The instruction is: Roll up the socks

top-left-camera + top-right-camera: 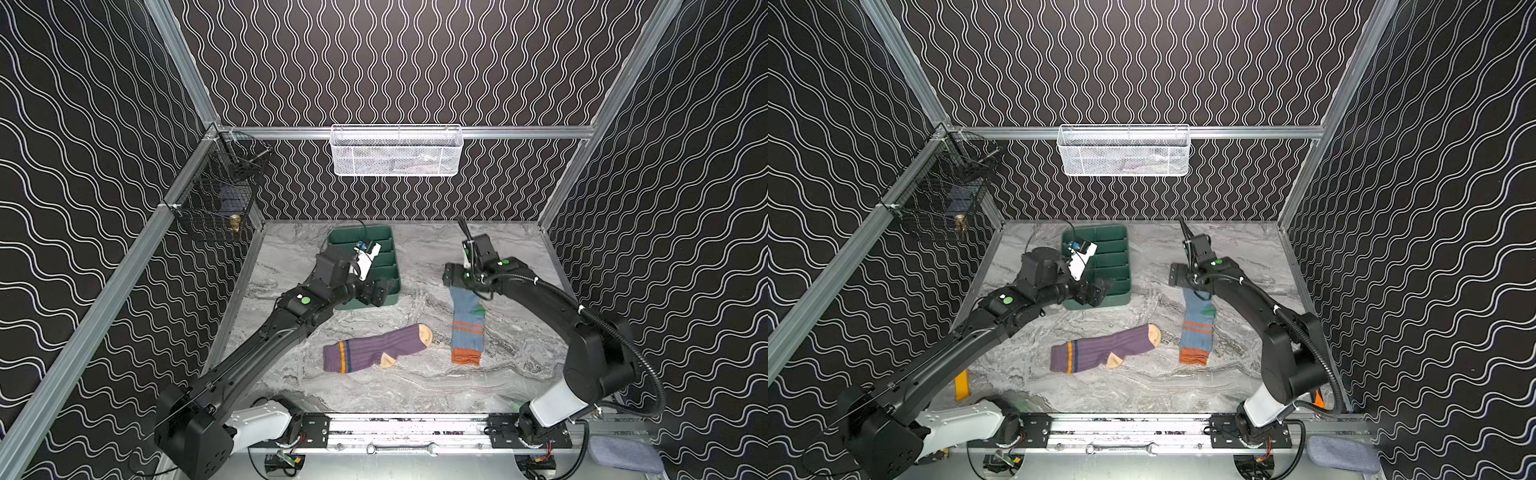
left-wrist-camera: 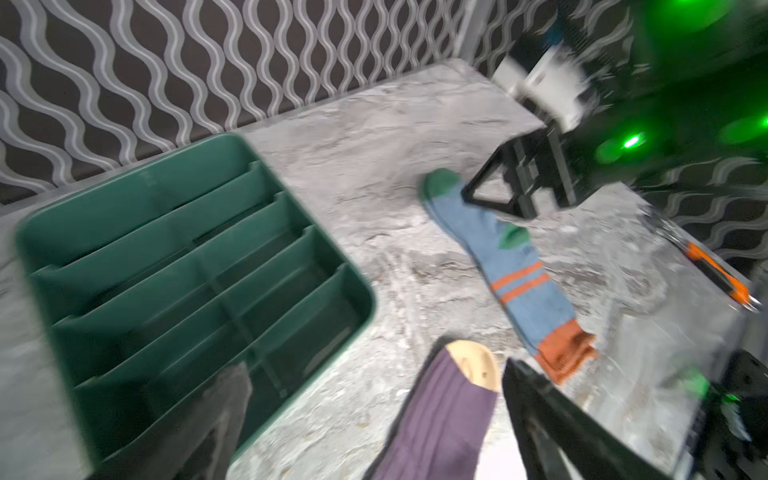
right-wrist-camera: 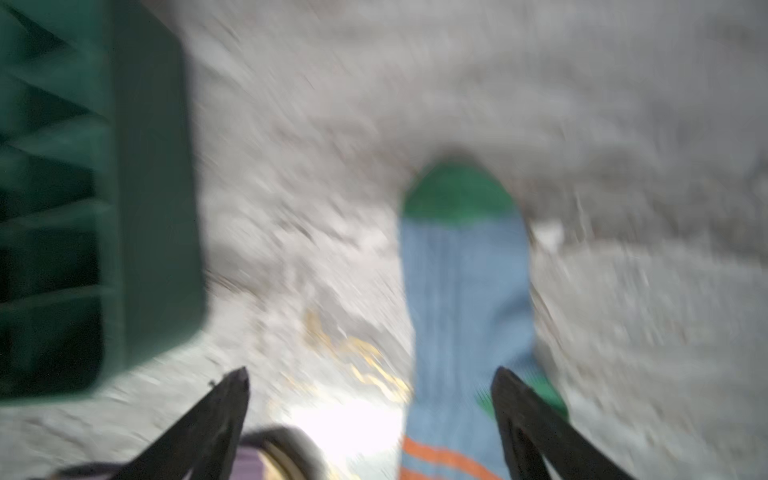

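Two black jointed arms (image 1: 257,345), white shoulder shells (image 1: 262,419), green dots (image 1: 306,300) near the wrists, ribbed black cable (image 1: 557,293) along the right arm (image 1: 598,353), right gripper (image 3: 372,372) with black triangular fingers (image 3: 536,428)

A ribbed purple sock (image 1: 374,347) with tan toe and heel is laid flat (unrolled); near it a blue, green-toed, orange-cuffed sock (image 1: 466,332) is stretched out straight.

Tray (image 1: 360,228) behind left sock (image 1: 376,347); right sock (image 1: 467,328) beside it; all on table (image 1: 415,386).
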You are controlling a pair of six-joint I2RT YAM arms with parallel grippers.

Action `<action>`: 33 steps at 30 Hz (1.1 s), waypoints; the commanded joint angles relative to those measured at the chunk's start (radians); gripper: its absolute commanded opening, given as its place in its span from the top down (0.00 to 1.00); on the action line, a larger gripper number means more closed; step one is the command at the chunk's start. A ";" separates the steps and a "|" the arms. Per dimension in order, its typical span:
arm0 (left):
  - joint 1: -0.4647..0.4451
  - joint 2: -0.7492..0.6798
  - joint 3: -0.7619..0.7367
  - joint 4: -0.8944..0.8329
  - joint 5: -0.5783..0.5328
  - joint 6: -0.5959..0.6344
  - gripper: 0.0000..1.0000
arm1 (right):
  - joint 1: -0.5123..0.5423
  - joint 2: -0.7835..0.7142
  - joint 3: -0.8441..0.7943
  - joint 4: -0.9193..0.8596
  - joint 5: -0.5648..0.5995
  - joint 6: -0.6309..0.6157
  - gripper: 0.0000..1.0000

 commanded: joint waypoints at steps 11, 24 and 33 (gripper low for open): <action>-0.088 0.050 0.013 0.044 -0.027 0.044 0.01 | -0.008 0.197 -0.091 0.192 -0.184 0.049 0.06; -0.147 -0.056 -0.081 0.013 -0.050 0.220 0.01 | 0.003 0.431 0.200 0.175 -0.253 0.077 0.06; -0.263 0.014 -0.097 0.044 -0.153 0.386 0.04 | -0.004 0.127 0.157 0.087 -0.277 -0.063 0.03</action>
